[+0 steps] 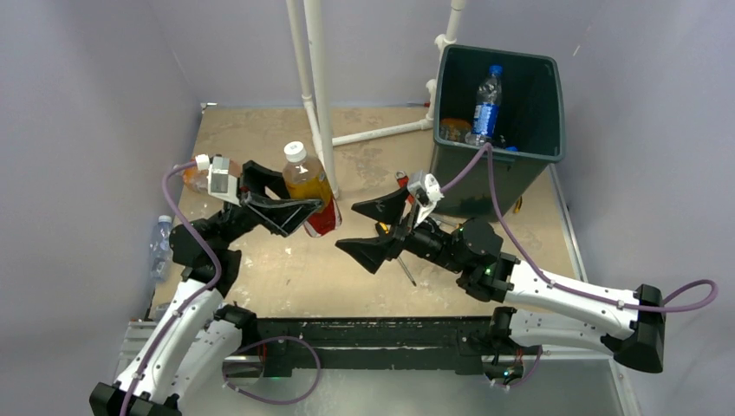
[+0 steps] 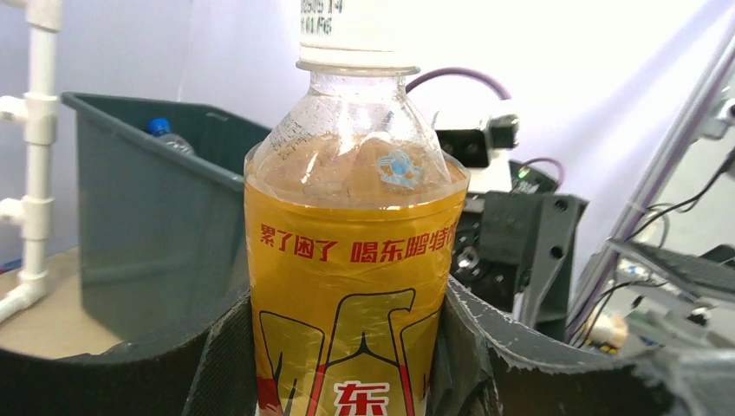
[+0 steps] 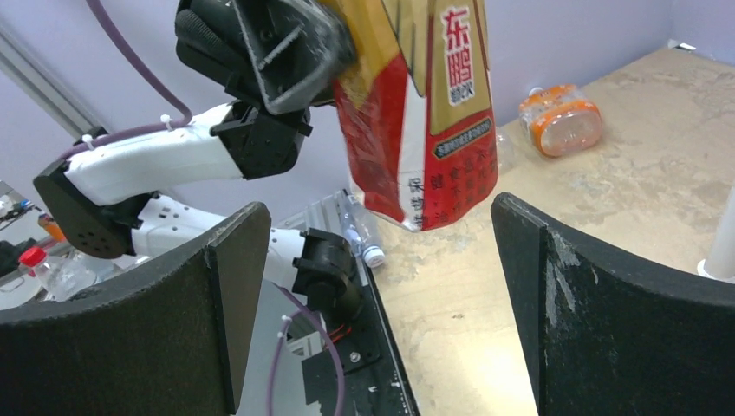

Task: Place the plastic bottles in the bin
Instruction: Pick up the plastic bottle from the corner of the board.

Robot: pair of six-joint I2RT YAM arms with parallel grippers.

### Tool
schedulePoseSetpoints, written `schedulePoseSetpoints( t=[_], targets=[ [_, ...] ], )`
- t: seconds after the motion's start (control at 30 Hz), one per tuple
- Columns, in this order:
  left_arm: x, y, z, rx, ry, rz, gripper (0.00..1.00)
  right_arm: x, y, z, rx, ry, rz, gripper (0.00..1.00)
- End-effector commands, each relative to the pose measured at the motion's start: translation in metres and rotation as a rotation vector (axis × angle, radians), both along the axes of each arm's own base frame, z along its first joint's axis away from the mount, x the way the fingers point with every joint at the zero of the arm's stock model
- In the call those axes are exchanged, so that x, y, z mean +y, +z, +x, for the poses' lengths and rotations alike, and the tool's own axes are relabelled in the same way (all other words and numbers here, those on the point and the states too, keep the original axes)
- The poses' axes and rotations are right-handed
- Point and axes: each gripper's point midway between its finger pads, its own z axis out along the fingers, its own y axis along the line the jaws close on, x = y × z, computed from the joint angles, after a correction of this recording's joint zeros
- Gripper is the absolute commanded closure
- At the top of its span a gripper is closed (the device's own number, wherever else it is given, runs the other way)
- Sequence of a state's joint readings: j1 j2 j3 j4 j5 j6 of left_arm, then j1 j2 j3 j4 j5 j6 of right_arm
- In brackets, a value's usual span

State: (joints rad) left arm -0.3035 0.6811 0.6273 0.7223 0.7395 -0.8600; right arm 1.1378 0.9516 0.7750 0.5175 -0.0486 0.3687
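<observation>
My left gripper is shut on an orange-tinted plastic bottle with a white cap and a yellow-and-red label, held upright above the table's middle. The left wrist view shows that bottle filling the space between the fingers. My right gripper stands wide open just right of the bottle, level with its base, with nothing between its jaws. The dark green bin stands at the back right with a blue-labelled bottle inside. Another orange bottle lies at the table's left, also seen lying on its side.
A white pipe frame rises behind the held bottle. A clear bottle lies beside the table's left edge, near the left arm. A thin tool shaft lies under the right gripper. The bin's near wall stands beyond the held bottle.
</observation>
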Motion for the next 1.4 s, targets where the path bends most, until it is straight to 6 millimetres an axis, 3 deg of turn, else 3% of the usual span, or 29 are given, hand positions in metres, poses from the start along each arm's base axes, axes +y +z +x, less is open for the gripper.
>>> schedulePoseSetpoints(
  t=[0.0, 0.37, 0.57, 0.63, 0.73, 0.8, 0.9, 0.93, 1.0, 1.1, 1.13, 1.37],
  targets=[
    [0.007, 0.034, -0.032, -0.074, -0.114, -0.161, 0.63, 0.004, 0.015, 0.004, -0.039, -0.01, 0.018, 0.01],
    [0.007, 0.037, -0.046, -0.059, -0.156, -0.148, 0.61, 0.05, 0.028, -0.001, -0.054, 0.124, 0.051, 0.02],
    [0.005, 0.033, -0.048, -0.049, -0.164, -0.116, 0.53, 0.063, 0.032, -0.01, -0.068, 0.205, 0.07, 0.28],
    [0.005, 0.031, -0.045, -0.044, -0.151, -0.104, 0.52, 0.063, 0.032, -0.014, -0.083, 0.225, 0.075, 0.31],
    [0.005, 0.028, -0.041, -0.032, -0.129, -0.095, 0.53, 0.064, 0.035, -0.022, -0.096, 0.272, 0.084, 0.1],
    [0.005, 0.028, -0.04, -0.032, -0.121, -0.099, 0.55, 0.066, 0.036, -0.025, -0.094, 0.287, 0.09, 0.06],
    [0.006, 0.028, -0.038, -0.026, -0.113, -0.101, 0.55, 0.069, 0.034, -0.022, -0.079, 0.285, 0.087, 0.16],
    [0.006, 0.028, -0.037, -0.026, -0.112, -0.101, 0.55, 0.07, 0.034, -0.022, -0.079, 0.286, 0.086, 0.25],
    [0.006, 0.028, -0.036, -0.021, -0.107, -0.1, 0.49, 0.069, 0.033, -0.021, -0.077, 0.279, 0.084, 0.38],
    [0.007, 0.031, -0.028, 0.013, -0.054, -0.083, 0.13, 0.06, 0.03, -0.015, -0.093, 0.223, 0.067, 0.49],
    [0.008, 0.03, -0.021, 0.037, -0.019, -0.069, 0.07, 0.056, 0.029, -0.011, -0.101, 0.188, 0.056, 0.51],
    [0.024, 0.036, 0.019, 0.137, 0.191, -0.089, 0.01, 0.02, 0.004, 0.042, -0.036, -0.171, -0.068, 0.56]
  ],
)
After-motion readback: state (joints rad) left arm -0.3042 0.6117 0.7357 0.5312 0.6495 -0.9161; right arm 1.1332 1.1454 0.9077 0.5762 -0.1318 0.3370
